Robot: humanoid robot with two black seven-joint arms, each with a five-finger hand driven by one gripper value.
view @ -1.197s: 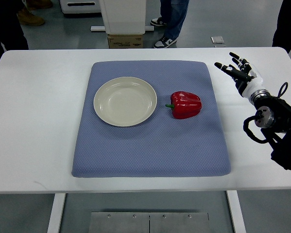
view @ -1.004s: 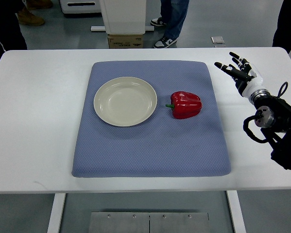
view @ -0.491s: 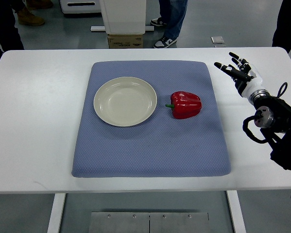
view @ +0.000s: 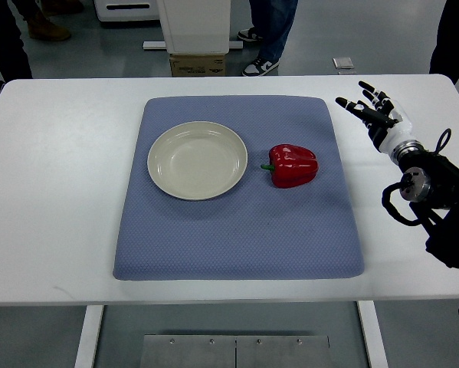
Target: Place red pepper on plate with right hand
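Note:
A red pepper (view: 293, 165) lies on its side on the blue mat (view: 237, 230), its green stem pointing left toward the plate. The cream plate (view: 198, 160) sits on the mat just left of the pepper and holds nothing. My right hand (view: 369, 112) hovers over the white table to the right of the mat, up and to the right of the pepper, with its black fingers spread and holding nothing. The left arm does not show.
The white table (view: 53, 184) spreads out around the mat. Beyond its far edge stand people's legs and shoes (view: 266, 34), a cardboard box (view: 198, 65) and a white pedestal (view: 192, 23). Dark cables loop on my right forearm (view: 432, 195).
My right hand has crept very slightly up and to the left. The pepper and plate have not moved.

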